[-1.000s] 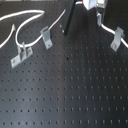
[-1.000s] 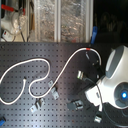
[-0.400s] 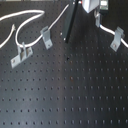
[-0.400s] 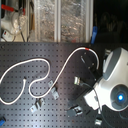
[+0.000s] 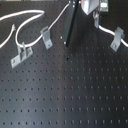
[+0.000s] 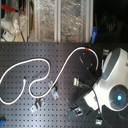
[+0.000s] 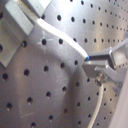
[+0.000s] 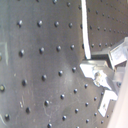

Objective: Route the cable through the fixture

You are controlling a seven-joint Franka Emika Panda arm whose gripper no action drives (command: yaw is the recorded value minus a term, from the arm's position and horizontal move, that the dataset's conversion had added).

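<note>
The claw [image 5: 94, 19] hangs at about 1 o'clock in the first exterior view, and its fingers are closed on the cable [image 5: 106, 31]. In the first wrist view the cable [image 7: 62, 39] runs straight into the claw [image 7: 95, 65], pinched there between the metal fingers, and a further stretch comes out on the other side.

The cable is a thin white cord, limp and long. In the second exterior view it [image 6: 75, 53] snakes across the black perforated table [image 6: 20, 55] in wide loops from about 9 o'clock, rising to a short red band [image 6: 89, 49] near 1 o'clock, just beside the robot's white body.

The fixture [image 5: 116, 38] is a small light-grey metal strip, narrow, tall and slanted, with a forked top. In the first exterior view it stands at about 4 o'clock from the claw, near the frame's 3 o'clock edge. The cable passes from the claw down to it and on past it. Whether the cord sits inside the fork or merely behind it cannot be told.

Toward 9 o'clock on the table [image 5: 75, 95] stand a squat darker bracket [image 5: 46, 36] and a wide flat-based clip [image 5: 21, 54], with cable loops lying near them.
</note>
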